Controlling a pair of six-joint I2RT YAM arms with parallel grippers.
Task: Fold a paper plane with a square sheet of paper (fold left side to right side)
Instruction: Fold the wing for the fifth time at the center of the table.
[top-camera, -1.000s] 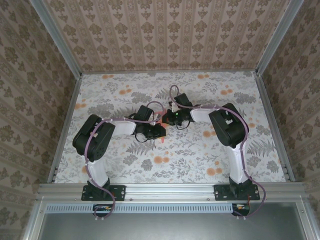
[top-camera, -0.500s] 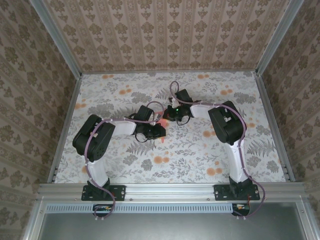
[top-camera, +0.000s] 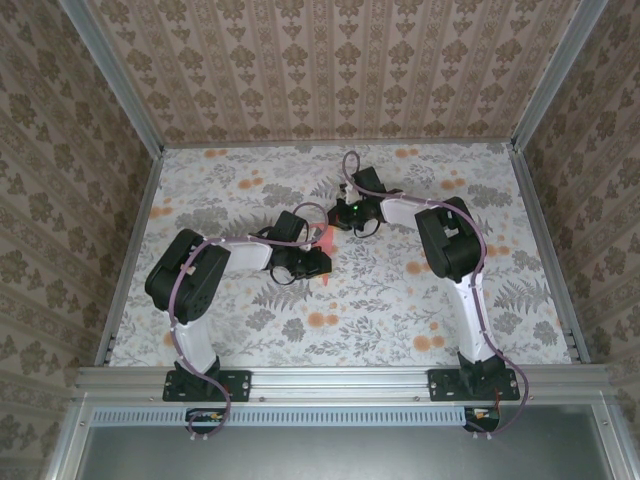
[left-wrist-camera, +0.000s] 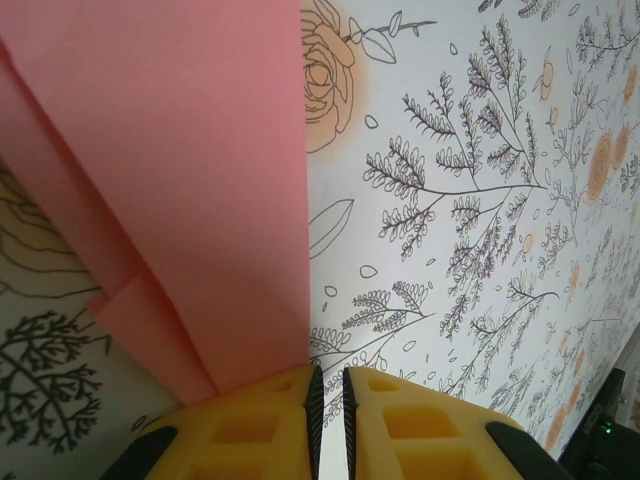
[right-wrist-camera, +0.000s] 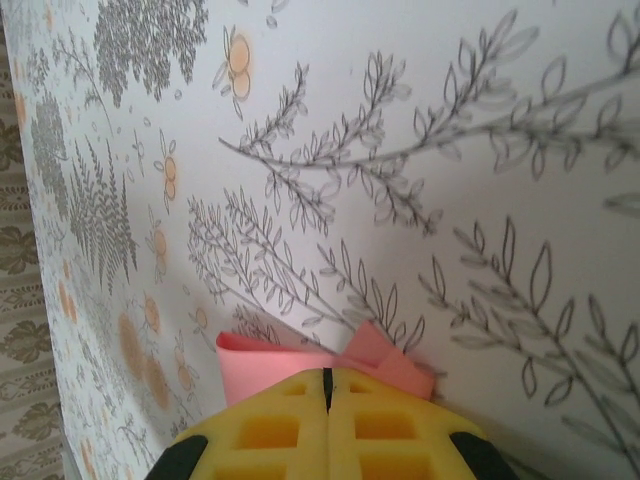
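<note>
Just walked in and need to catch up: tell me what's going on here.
Two pincers are working a folded pink paper on the flowered table. The left pincer, nearly closed, sits at the paper's straight edge. The right pincer is shut, with its tips at a folded end. Creased layers show, but no finished plane.

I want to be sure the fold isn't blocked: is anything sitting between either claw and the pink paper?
Nothing visible does. The pink paper runs right up to the left claw, and it peeks out just past the tips of the right claw.
</note>
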